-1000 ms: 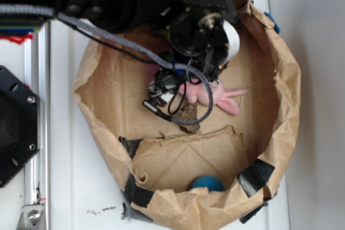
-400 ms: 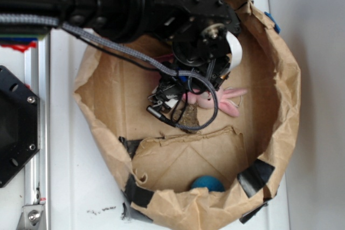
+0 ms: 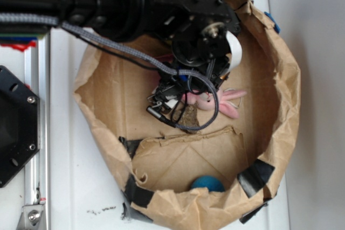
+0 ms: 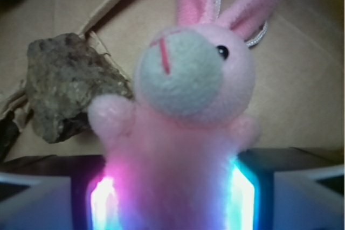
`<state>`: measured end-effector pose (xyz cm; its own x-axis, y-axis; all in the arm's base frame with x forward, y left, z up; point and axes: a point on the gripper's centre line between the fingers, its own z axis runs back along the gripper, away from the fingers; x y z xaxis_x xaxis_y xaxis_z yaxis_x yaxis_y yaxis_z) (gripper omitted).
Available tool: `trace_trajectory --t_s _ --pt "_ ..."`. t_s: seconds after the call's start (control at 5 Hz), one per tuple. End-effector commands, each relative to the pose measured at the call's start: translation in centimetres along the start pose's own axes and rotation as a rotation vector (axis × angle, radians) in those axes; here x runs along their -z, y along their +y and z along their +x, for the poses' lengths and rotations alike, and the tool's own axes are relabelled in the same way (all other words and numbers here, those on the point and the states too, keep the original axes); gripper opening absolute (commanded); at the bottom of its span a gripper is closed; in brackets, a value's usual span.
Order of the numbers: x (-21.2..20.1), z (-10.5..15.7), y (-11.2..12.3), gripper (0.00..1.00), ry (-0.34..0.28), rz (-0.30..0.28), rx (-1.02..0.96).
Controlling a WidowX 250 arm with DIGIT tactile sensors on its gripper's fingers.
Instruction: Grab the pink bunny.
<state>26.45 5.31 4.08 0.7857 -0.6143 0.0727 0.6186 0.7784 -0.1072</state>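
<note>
Wrist: rock (image 4: 62, 87) seemingly touches pink bunny (image 4: 188, 95).

End effector (image 4: 171, 197) around soft body, whether pressing it unclear.

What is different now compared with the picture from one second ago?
The claw moved a little right and further over the bunny, covering more of its body; the wrist view shows the bunny's body sitting between the claw's lit fingers. Whether they press it cannot be told. The rock, blue ball and paper bag stayed in place.
</note>
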Motion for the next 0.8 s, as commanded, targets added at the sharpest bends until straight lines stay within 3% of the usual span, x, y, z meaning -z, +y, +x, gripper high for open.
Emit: trace_trajectory --t_s 0.0,0.2,0.4,0.6 --pt "-7.1 -1.9 -1.9 0.00 -0.038 0.072 -0.099" --pt "-11.5 -1.8 -2.2 0.00 -0.076 0.104 -0.231" --pt "-13.5 -1.2 -2.7 0.00 -0.120 0.103 -0.362" --pt "-14.5 0.2 -2.8 0.00 -0.123 0.130 -0.448"
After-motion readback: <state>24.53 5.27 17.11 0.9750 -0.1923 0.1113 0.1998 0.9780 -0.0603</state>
